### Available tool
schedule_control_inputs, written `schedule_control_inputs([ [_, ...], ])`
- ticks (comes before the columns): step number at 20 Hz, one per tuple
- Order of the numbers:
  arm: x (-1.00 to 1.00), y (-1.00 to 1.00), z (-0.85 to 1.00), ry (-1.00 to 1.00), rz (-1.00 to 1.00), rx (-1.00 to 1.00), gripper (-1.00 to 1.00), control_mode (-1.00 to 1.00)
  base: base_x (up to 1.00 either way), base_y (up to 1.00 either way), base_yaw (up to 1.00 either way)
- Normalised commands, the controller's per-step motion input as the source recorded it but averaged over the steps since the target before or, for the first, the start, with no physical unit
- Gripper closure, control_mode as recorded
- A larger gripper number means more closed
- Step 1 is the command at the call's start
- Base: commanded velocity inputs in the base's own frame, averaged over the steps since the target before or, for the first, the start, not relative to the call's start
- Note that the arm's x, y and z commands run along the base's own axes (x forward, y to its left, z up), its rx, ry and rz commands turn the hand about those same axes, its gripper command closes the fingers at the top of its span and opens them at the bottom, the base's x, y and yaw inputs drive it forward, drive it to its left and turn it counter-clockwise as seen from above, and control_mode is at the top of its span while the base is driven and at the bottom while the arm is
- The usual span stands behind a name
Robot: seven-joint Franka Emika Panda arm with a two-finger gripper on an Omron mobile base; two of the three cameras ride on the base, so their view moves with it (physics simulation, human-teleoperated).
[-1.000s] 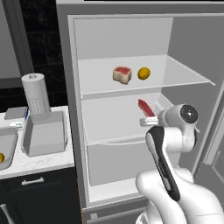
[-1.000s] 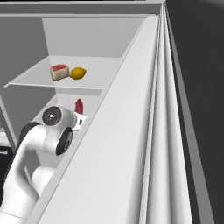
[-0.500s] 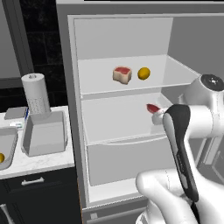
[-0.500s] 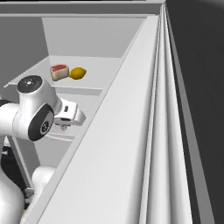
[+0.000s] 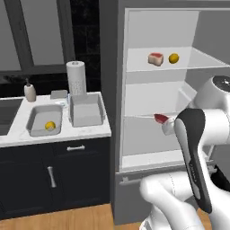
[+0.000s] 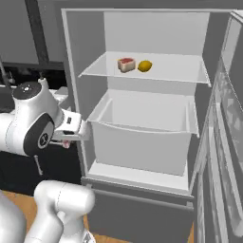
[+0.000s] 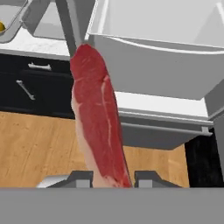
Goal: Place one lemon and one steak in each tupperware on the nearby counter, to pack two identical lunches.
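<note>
My gripper (image 7: 114, 179) is shut on the thin dark-red steak strip (image 7: 98, 122), which hangs out in front of the open fridge; its red end (image 5: 160, 118) pokes past the hand. On the white counter (image 5: 58, 134) stand two grey tupperware tubs. The left tupperware (image 5: 33, 117) holds one lemon (image 5: 50, 125); the right tupperware (image 5: 86, 110) has nothing in it. On the fridge's upper shelf sit the blocky steak chunk (image 5: 156, 59) and a second lemon (image 5: 174, 58), also seen as chunk (image 6: 126, 64) and lemon (image 6: 144, 66). The gripper (image 6: 69, 141) is well right of the tubs.
A paper towel roll (image 5: 76, 78) stands behind the right tub, a soap bottle (image 5: 30, 92) by the wall, and a dark sink (image 5: 6, 112) at far left. The fridge drawer (image 6: 142, 137) juts forward below the shelf. The fridge door (image 6: 223, 142) stands open on the right.
The gripper lifted the steak strip off the middle fridge shelf and drew it out of the fridge. Both base views have shifted, now showing more counter and the whole fridge.
</note>
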Motion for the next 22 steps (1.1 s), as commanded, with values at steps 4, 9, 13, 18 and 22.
schedule_control_inputs([
  [4,0.0,0.0,0.0,0.0,0.0,0.0,1.0,1.0,-0.01,1.0,0.21],
  [9,0.0,0.0,0.0,0.0,0.0,0.0,1.0,1.0,0.24,1.0,0.13],
  [13,0.0,0.0,0.0,0.0,0.0,0.0,1.0,1.0,0.94,1.0,0.0],
  [18,0.0,0.0,0.0,0.0,0.0,0.0,1.0,1.0,1.0,0.82,-0.06],
  [22,0.0,0.0,0.0,0.0,0.0,0.0,1.0,1.0,0.9,-0.02,-0.11],
])
